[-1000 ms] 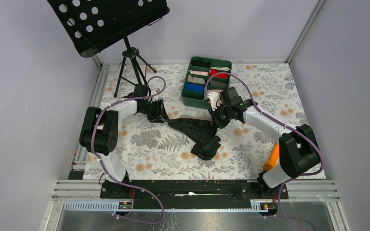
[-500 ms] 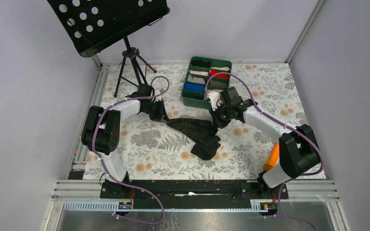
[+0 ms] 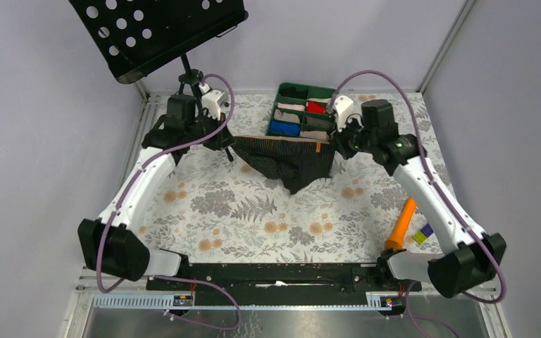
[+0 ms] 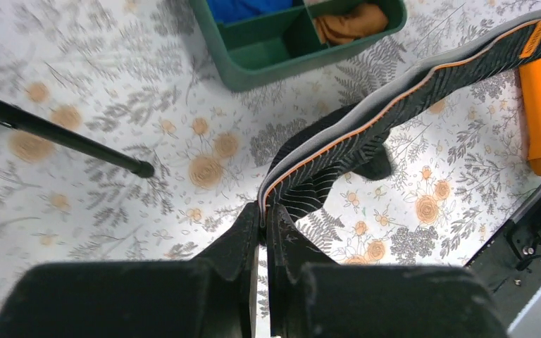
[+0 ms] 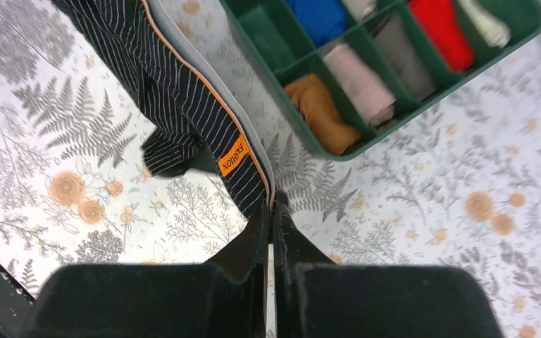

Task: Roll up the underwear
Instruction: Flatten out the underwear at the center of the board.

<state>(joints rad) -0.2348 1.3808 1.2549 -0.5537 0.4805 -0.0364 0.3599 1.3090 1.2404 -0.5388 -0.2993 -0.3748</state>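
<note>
- Two grippers: what have they got?
- The left gripper (image 3: 232, 143) and the right gripper (image 3: 335, 144) each pinch shut on one end of the waistband. The underwear (image 3: 285, 160) hangs stretched between them over the floral table (image 3: 218, 211).
- Anything crowding it?
- A green tray (image 3: 308, 87) of cloth rolls (image 3: 317, 107) sits just behind. A tripod (image 3: 189, 76) stands by the left arm, and an orange tool (image 3: 401, 222) lies near the right arm.

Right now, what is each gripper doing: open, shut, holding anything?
Left gripper: shut on one end of the underwear.
Right gripper: shut on the other end of the underwear.
</note>
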